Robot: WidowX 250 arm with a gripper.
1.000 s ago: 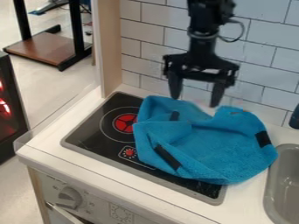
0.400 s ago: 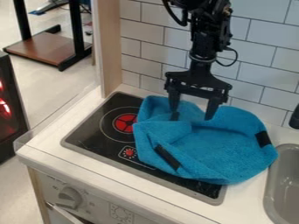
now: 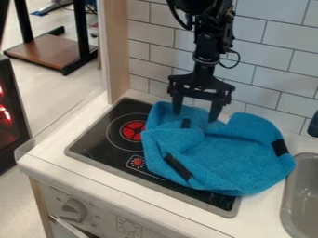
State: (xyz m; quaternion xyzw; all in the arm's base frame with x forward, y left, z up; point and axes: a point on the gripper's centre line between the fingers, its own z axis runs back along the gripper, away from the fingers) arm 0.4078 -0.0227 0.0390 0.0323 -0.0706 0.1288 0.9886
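Open pincer (image 3: pixel 195 117), pointing downward.

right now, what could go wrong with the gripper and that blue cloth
The open gripper is over the back edge of the blue cloth, which is loosely folded, so it might pinch only one layer. The cloth also spreads over the stovetop towards the sink; dragged sideways, it could slip in.
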